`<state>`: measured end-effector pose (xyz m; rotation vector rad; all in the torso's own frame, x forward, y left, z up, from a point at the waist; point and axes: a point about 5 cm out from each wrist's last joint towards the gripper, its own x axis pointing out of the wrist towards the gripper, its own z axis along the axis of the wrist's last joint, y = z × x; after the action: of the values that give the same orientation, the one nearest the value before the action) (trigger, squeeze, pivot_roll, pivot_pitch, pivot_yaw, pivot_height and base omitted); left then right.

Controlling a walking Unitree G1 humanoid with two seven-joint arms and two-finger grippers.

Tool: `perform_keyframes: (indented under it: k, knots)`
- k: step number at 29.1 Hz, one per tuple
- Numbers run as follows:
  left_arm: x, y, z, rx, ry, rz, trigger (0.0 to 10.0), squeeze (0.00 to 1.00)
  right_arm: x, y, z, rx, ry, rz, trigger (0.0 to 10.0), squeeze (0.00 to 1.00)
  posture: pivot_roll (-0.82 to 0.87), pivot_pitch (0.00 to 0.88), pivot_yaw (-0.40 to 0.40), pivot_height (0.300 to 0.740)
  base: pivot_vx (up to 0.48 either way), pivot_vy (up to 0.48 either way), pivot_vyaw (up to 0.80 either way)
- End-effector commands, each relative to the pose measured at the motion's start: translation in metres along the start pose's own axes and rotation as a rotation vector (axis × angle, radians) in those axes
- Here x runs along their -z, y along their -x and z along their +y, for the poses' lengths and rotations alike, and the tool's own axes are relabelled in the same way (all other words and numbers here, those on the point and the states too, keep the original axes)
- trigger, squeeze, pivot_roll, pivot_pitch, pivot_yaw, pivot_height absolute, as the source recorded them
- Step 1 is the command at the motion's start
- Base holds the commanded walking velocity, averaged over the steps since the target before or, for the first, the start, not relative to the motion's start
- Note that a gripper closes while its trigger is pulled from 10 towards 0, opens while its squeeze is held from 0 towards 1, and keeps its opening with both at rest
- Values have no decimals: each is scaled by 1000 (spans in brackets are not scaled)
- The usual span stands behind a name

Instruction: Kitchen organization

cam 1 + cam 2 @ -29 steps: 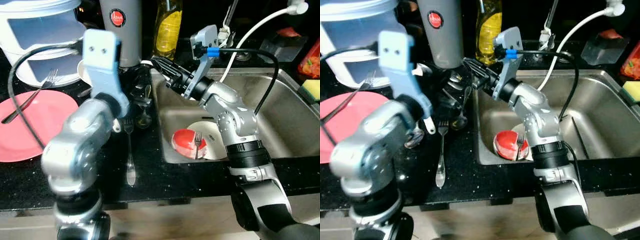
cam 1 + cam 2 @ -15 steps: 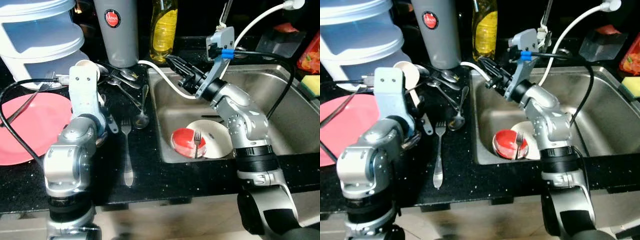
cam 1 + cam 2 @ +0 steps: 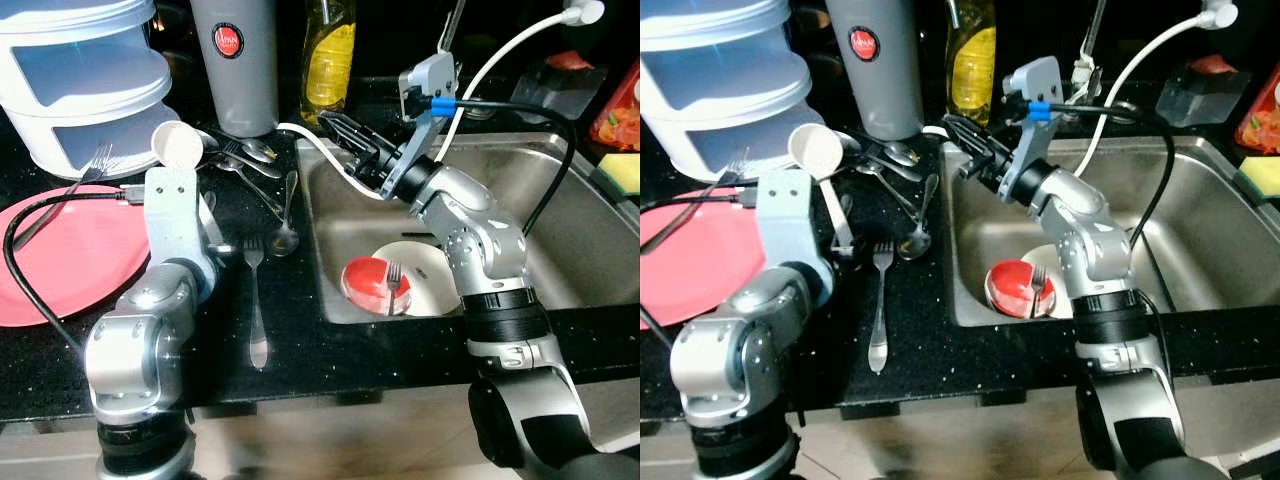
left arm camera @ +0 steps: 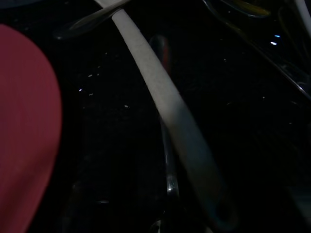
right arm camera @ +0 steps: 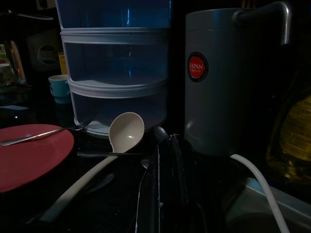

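A white ladle (image 3: 180,146) lies tilted on the black counter, bowl raised, its handle (image 3: 840,222) running down past my left wrist (image 3: 176,212). The left wrist view looks closely along that handle (image 4: 165,116). A pile of cutlery (image 3: 250,158), a spoon (image 3: 285,228) and a fork (image 3: 256,300) lie beside the sink (image 3: 570,160). My right gripper (image 3: 343,137) hovers over the sink's back left corner, shut and holding nothing, pointing at the ladle (image 5: 124,130) and cutlery. In the sink lie a white plate (image 3: 432,285), a red bowl (image 3: 368,288) and a fork (image 3: 394,284).
A red plate (image 3: 70,255) bearing a fork (image 3: 62,195) sits at the left. Stacked plastic containers (image 3: 85,95), a grey flask (image 3: 232,60) and a yellow soap bottle (image 3: 330,55) line the back. A white hose (image 3: 320,150) runs under my right gripper. A yellow sponge (image 3: 622,176) sits far right.
My left arm has dropped and pulled back toward me, uncovering the ladle's bowl. The right gripper stays over the sink's back left corner. The ladle has barely moved.
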<state>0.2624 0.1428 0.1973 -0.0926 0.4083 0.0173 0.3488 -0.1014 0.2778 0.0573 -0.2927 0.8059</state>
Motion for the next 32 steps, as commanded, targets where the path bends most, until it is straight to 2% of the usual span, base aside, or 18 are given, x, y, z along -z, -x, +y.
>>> perform_keyframes:
  k: [1, 2, 3, 4, 9, 14, 15, 16, 17, 18, 19, 20, 21, 22, 23, 25, 28, 32]
  knots:
    - [22, -5, 2, -10, 31, 121, 3843, 0, 0, -3, 1, -12, -1, 7, 10000, 0, 194, 1, -13, 740, 0, 0, 0]
    - [25, -6, 4, -20, 33, 133, 549, 0, 0, -3, 1, -12, -2, 6, 10000, 0, 194, 1, -13, 740, 0, 0, 0]
    - [25, -6, 4, -20, 33, 133, 549, 0, 0, -3, 1, -12, -2, 6, 10000, 0, 194, 1, -13, 740, 0, 0, 0]
    - [28, -6, 6, -34, 29, 144, 0, 0, 0, -2, 1, -10, -2, 6, 10000, 0, 194, 1, -13, 740, 0, 0, 0]
    - [35, -7, 11, -73, 36, 176, 0, 0, 0, -1, 0, -4, -2, 8, 10000, 0, 185, 3, 2, 740, 0, 0, 0]
    - [33, -8, 11, -75, 40, 158, 0, 0, 0, -1, 0, -3, -1, 7, 10000, 0, 185, 0, 1, 740, 0, 0, 0]
    - [28, -8, 10, -67, 39, 125, 0, 0, 0, -1, 1, -4, -1, 6, 10000, 0, 185, 0, 0, 740, 0, 0, 0]
    - [9, -6, 6, -42, -17, 1, 0, 0, 0, -2, 1, -6, -1, 5, 10000, 0, 188, 0, -4, 740, 0, 0, 0]
    - [9, -6, 6, -42, -17, 1, 0, 0, 0, -2, 1, -6, -1, 5, 10000, 0, 188, 0, -4, 740, 0, 0, 0]
    - [-8, -4, 1, -23, -66, -114, 0, 0, 0, -2, 1, -7, -2, 4, 10000, 0, 188, 0, -6, 740, 0, 0, 0]
    - [-8, -4, 1, -23, -66, -114, 0, 0, 0, -2, 1, -7, -2, 4, 10000, 0, 188, 0, -6, 740, 0, 0, 0]
    - [-27, 2, -5, 3, -122, -240, 0, 0, 0, -3, 1, -10, -1, 3, 10000, 0, 188, 0, -6, 740, 0, 0, 0]
    - [-41, 7, -10, 11, -163, -337, 4706, 0, -1, -4, 2, -14, -1, 1, 10000, 0, 189, 0, -9, 740, 0, 0, 0]
    - [-50, 10, -13, 13, -187, -395, 6392, 0, -1, -5, 2, -16, 0, 1, 10000, 0, 190, 0, -12, 740, 0, 0, 0]
    - [-57, 13, -17, 29, -204, -440, 10000, 0, -1, -5, 2, -18, 1, 0, 10000, 0, 190, 0, -12, 740, 0, 0, 0]
    - [-57, 13, -17, 29, -204, -440, 10000, 0, -1, -5, 2, -18, 1, 0, 10000, 0, 190, 0, -12, 740, 0, 0, 0]
    - [-69, 20, -37, 150, -233, -527, 10000, 0, -2, -6, 2, -19, 4, -4, 10000, 0, 183, 0, -12, 740, 0, 0, 0]
    - [-71, 19, -53, 222, -256, -548, 10000, 0, -3, -5, 1, -14, 9, -5, 10000, 0, 183, 0, -12, 740, 0, 0, 0]
